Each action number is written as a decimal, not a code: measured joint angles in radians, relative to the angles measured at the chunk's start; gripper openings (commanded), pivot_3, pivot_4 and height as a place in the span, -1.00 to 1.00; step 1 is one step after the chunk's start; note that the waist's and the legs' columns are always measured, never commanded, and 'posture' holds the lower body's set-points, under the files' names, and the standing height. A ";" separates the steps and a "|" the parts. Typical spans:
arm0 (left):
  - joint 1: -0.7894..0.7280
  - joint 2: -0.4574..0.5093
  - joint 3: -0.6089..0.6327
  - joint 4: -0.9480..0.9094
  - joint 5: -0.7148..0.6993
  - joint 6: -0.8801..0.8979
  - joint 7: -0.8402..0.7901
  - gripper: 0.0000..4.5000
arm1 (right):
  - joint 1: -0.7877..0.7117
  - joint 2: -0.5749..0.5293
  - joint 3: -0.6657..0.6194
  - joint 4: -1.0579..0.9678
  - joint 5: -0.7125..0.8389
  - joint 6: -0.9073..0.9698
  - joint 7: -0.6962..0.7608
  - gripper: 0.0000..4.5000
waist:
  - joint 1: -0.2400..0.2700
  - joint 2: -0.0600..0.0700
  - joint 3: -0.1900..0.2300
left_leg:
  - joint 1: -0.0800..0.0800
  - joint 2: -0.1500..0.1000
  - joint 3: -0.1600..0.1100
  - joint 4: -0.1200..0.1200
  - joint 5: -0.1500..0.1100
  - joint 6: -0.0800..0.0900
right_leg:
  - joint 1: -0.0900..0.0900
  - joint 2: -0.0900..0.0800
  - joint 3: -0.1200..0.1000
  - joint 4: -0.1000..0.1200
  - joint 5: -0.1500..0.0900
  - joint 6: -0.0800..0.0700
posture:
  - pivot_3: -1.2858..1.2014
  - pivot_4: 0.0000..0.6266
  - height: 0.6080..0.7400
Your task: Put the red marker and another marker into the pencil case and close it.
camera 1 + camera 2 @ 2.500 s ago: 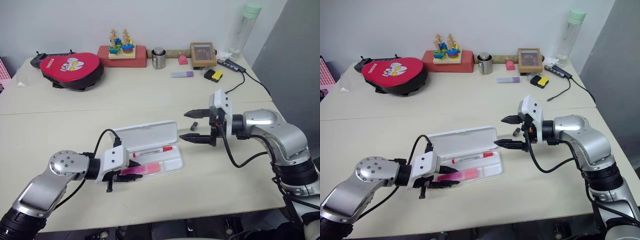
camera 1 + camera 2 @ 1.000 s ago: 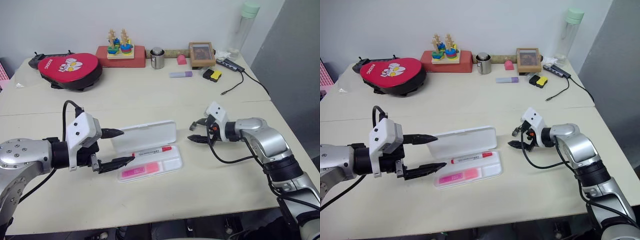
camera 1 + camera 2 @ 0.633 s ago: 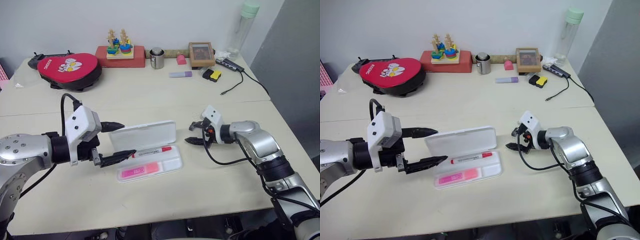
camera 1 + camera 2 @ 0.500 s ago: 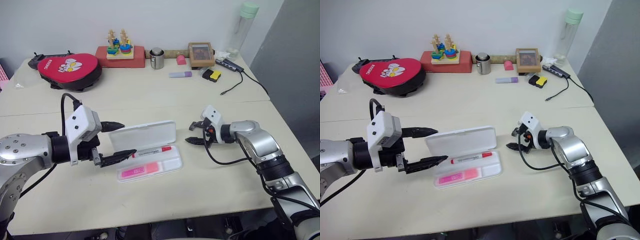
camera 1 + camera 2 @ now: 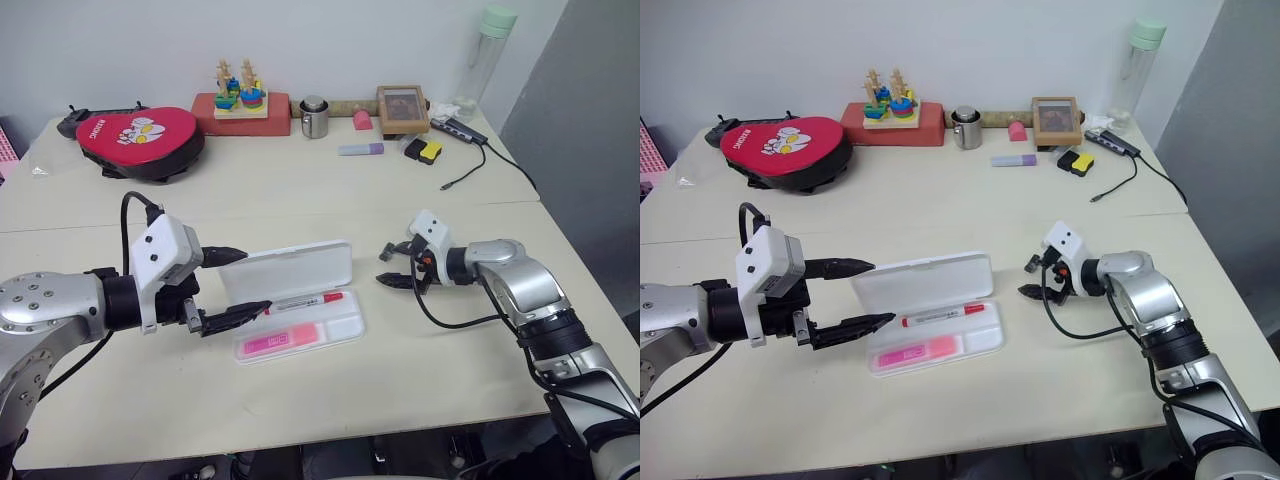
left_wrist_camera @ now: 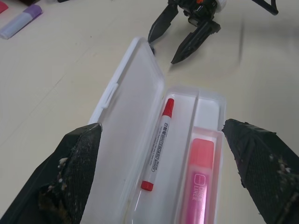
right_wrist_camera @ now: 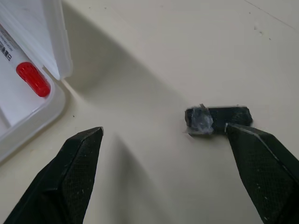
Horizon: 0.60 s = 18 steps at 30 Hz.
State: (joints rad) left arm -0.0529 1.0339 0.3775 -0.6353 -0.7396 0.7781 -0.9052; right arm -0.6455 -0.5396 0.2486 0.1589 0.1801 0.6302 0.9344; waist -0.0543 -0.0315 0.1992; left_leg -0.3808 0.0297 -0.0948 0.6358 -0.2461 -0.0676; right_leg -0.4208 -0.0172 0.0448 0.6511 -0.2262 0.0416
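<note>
1. A white rectangular plastic hinged pencil case (image 5: 300, 300) with rounded corners is seen lying open on the pale beige bench (image 5: 300, 190), lid (image 5: 287, 271) tilted up on the far side, tray toward the robot.
2. A slim white-barrelled red marker (image 5: 303, 300) with red cap is laid in the tray's rear compartment, along the lid hinge – red cap pointing toward the right claw.
3. A short, flat pink highlighter (image 5: 281, 341) is laid in the front compartment, parallel to the red marker, just beside it across a moulded divider.
4. The left claw (image 5: 233, 284) is held spread wide and empty at the left end of the case, one finger above the lid's edge, the other well above the tray; contact cannot be told.
5. The right claw (image 5: 393, 265) is also spread wide, gripping nothing, near the right end of the case but apart from it – fingertips low over the bench.
6. A small black piece (image 7: 217, 118) with tape on it is seen on the bench between the right claw's fingers in the right wrist view.
7. At the far edge: a red padded pouch (image 5: 140, 137), a metal cup (image 5: 316, 117), a purple highlighter (image 5: 362, 149), a framed picture (image 5: 404, 107).
</note>
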 measured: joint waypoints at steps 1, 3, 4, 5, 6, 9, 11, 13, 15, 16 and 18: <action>0.000 0.000 0.000 0.000 0.000 -0.001 0.000 0.97 | 0.000 0.000 -0.001 -0.003 0.000 0.005 0.000 0.94 | 0.000 0.000 0.000 | 0.000 0.000 0.000 0.000 0.000 0.000 | 0.000 0.000 0.000 0.000 0.000 0.000 | 0.03 -0.52 1.00; -0.001 0.000 -0.001 0.001 0.000 -0.001 0.002 0.97 | 0.001 -0.001 -0.002 -0.005 0.000 0.010 -0.001 0.94 | -0.001 0.000 0.000 | 0.000 0.000 0.000 0.000 0.000 0.000 | 0.000 0.000 0.000 0.000 0.000 0.000 | 0.03 -0.52 1.00; -0.001 0.000 -0.002 0.002 0.001 -0.001 0.003 0.97 | 0.001 -0.001 -0.003 -0.005 0.000 0.010 -0.001 0.94 | -0.001 0.000 0.000 | 0.000 0.000 0.000 0.000 0.000 0.000 | 0.000 0.000 0.000 0.000 0.000 0.000 | 0.03 -0.52 1.00; -0.003 0.000 -0.006 0.004 0.001 -0.002 0.004 0.97 | 0.001 -0.001 -0.003 -0.005 -0.001 0.009 -0.002 0.94 | -0.001 0.000 0.000 | 0.000 0.000 0.000 0.000 0.000 0.000 | 0.000 0.000 0.000 0.000 0.000 0.000 | 0.03 -0.52 1.00; -0.005 0.000 -0.012 0.004 0.003 -0.002 0.007 0.97 | 0.002 -0.001 -0.003 -0.005 -0.001 0.008 -0.002 0.94 | -0.001 0.000 0.000 | 0.000 0.000 0.000 0.000 0.000 0.000 | 0.000 0.000 0.000 0.000 0.000 0.000 | 0.03 -0.52 1.00; -0.013 -0.001 -0.025 0.004 0.006 -0.004 0.013 0.97 | 0.003 -0.001 -0.003 0.004 -0.003 0.002 -0.005 0.94 | -0.001 0.000 0.000 | 0.000 0.000 0.000 0.000 0.000 0.000 | 0.000 0.000 0.000 0.000 0.000 0.000 | 0.03 -0.52 1.00; -0.019 -0.001 -0.027 0.005 0.010 -0.005 0.018 0.97 | 0.003 0.007 -0.002 0.026 -0.006 -0.014 -0.011 0.94 | -0.002 0.000 0.000 | 0.000 0.000 0.000 0.000 0.000 0.000 | 0.000 0.000 0.000 0.000 0.000 0.000 | 0.03 -0.52 1.00; -0.020 -0.001 -0.030 0.005 0.013 -0.005 0.020 0.97 | 0.003 0.022 0.003 0.060 -0.019 -0.036 -0.015 0.94 | -0.002 0.000 0.000 | 0.000 0.000 0.000 0.000 0.000 0.000 | 0.000 0.000 0.000 0.000 0.000 0.000 | 0.03 -0.52 1.00; -0.020 -0.002 -0.033 0.006 0.014 -0.005 0.021 0.97 | -0.009 0.042 0.005 0.093 -0.034 -0.063 -0.018 0.94 | -0.003 0.000 0.000 | 0.000 0.000 0.000 0.000 0.000 0.000 | 0.000 0.000 0.000 0.000 0.000 0.000 | 0.03 -0.52 1.00; -0.020 -0.003 -0.035 0.006 0.014 -0.005 0.022 0.97 | -0.021 0.054 0.007 0.116 -0.040 -0.078 -0.019 0.94 | -0.003 0.000 0.000 | 0.000 0.000 0.000 0.000 0.000 0.000 | 0.000 0.000 0.000 0.000 0.000 0.000 | 0.03 -0.52 1.00; -0.020 -0.007 -0.038 0.005 0.014 -0.005 0.022 0.97 | -0.041 0.079 0.007 0.164 -0.046 -0.112 -0.020 0.94 | -0.006 0.000 0.000 | 0.001 0.000 0.001 0.000 0.000 0.000 | 0.000 0.000 0.001 0.000 0.000 0.000 | 0.03 -0.52 1.00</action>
State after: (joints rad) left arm -0.0733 1.0271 0.3392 -0.6301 -0.7253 0.7727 -0.8832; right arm -0.6861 -0.4610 0.2559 0.3228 0.1342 0.5187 0.9146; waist -0.0601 -0.0315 0.1992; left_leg -0.3799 0.0298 -0.0941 0.6357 -0.2461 -0.0676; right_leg -0.4207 -0.0171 0.0455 0.6515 -0.2259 0.0416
